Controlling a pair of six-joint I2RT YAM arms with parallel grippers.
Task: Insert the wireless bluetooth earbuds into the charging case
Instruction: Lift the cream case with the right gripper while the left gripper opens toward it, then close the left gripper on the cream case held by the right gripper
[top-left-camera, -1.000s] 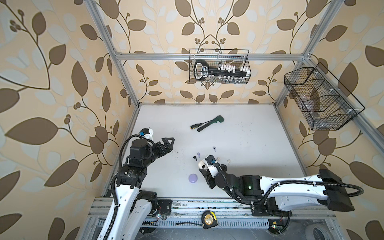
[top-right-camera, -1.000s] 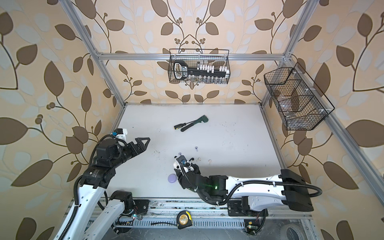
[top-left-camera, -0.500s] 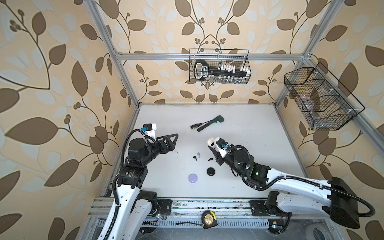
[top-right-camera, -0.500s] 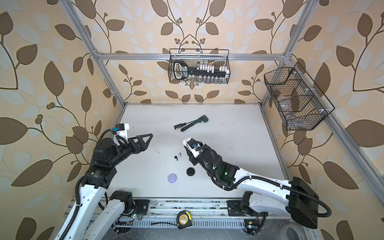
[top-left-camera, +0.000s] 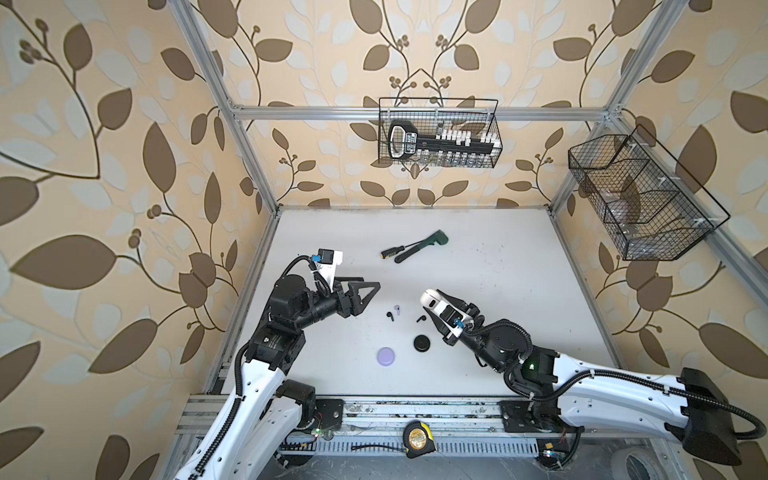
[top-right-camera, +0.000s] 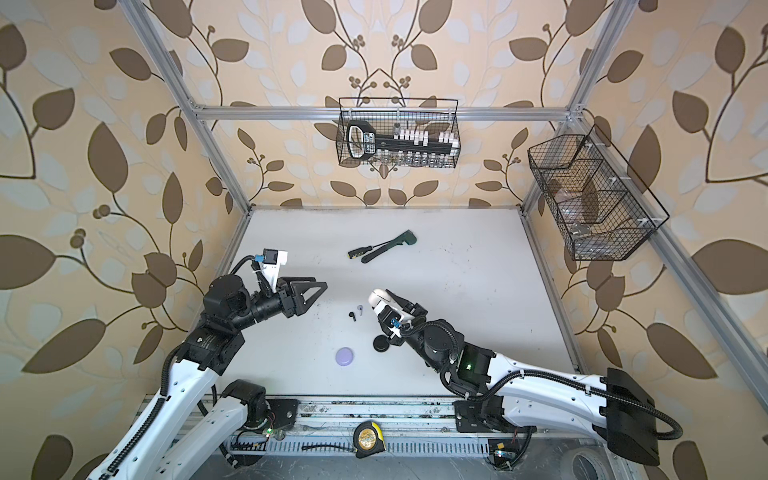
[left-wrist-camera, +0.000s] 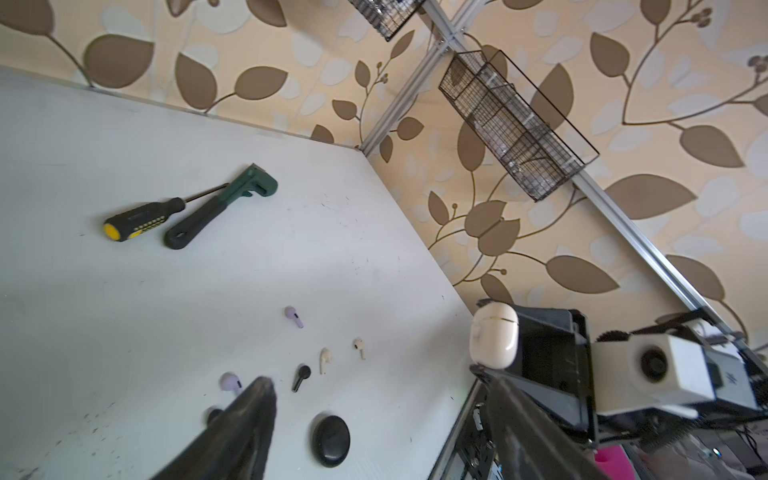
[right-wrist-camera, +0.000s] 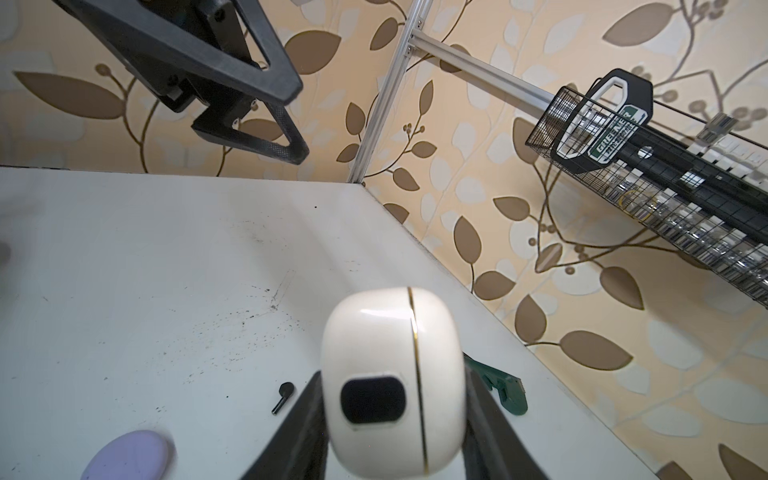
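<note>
Pale, scuffed tabletop (top-left-camera: 457, 361) inside leaf-papered walls carries the earbuds (top-left-camera: 397, 308) loose near its middle, none of them in a case. The left wrist view shows them best. Two cream earbuds (left-wrist-camera: 325, 359) lie side by side, with a black earbud (left-wrist-camera: 301, 376) just beside them. One lilac earbud (left-wrist-camera: 294, 316) lies a little apart, and another lilac one (left-wrist-camera: 230, 382) sits at the edge of a blurred finger (left-wrist-camera: 249, 424). A dark blob half hidden behind that finger may be the second black one.

The cream charging case (right-wrist-camera: 390, 374), lid closed, is off the table, clamped between the jaws of the right gripper (top-left-camera: 442, 311) just right of the earbuds in both top views. A black case (top-left-camera: 422, 343) and a lilac case (top-left-camera: 386, 356), both closed, lie on the table nearer the front edge, apart from each other.

The left gripper (top-left-camera: 368, 286) hovers left of the earbuds, jaws apart and holding nothing. Farther back a screwdriver (top-left-camera: 392, 251) and a green-headed wrench (top-left-camera: 422, 245) lie side by side.
</note>
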